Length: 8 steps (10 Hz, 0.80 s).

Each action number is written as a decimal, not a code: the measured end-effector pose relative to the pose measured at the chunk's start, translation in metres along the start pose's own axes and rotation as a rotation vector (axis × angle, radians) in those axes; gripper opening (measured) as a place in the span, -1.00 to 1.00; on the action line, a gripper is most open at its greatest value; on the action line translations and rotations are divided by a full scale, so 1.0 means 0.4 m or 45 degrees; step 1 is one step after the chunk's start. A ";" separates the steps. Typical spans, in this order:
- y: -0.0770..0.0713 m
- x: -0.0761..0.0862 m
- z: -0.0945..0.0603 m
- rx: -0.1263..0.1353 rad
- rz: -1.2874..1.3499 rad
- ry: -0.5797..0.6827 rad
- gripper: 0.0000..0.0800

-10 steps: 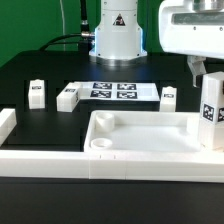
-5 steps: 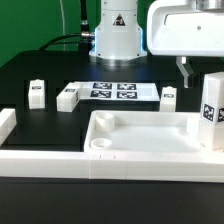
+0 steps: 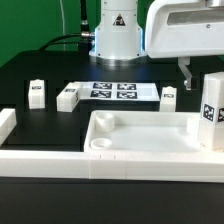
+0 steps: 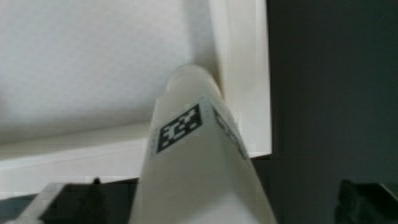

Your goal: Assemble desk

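Tool [image 3: 200, 66] jaws stand apart, either side of the upright leg [image 3: 210, 112] top, gripping nothing. The leg stands at the tabletop [image 3: 140, 162] right end, near side. Judged light, rigid, smooth plastic; grasp opposing flat faces.

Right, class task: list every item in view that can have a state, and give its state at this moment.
Jaws: open, holding nothing.
Tabletop: flat on the table, rim up, front socket empty.
Leg at the exterior view's right: upright at a tabletop corner, not gripped.
Other three legs: loose on the table, not fitted.
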State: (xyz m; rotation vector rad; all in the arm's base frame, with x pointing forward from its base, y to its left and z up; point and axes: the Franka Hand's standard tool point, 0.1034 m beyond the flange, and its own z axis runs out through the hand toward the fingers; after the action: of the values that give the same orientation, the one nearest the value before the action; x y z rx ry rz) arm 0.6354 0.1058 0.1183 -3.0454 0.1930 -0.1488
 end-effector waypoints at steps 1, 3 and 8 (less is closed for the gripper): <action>0.002 0.001 -0.001 -0.004 -0.150 -0.001 0.62; 0.004 0.004 -0.003 -0.010 -0.335 0.000 0.62; 0.005 0.004 -0.002 -0.013 -0.515 0.001 0.17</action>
State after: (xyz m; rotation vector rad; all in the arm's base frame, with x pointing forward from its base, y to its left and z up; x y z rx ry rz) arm 0.6368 0.1036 0.1190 -3.0523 -0.4253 -0.1741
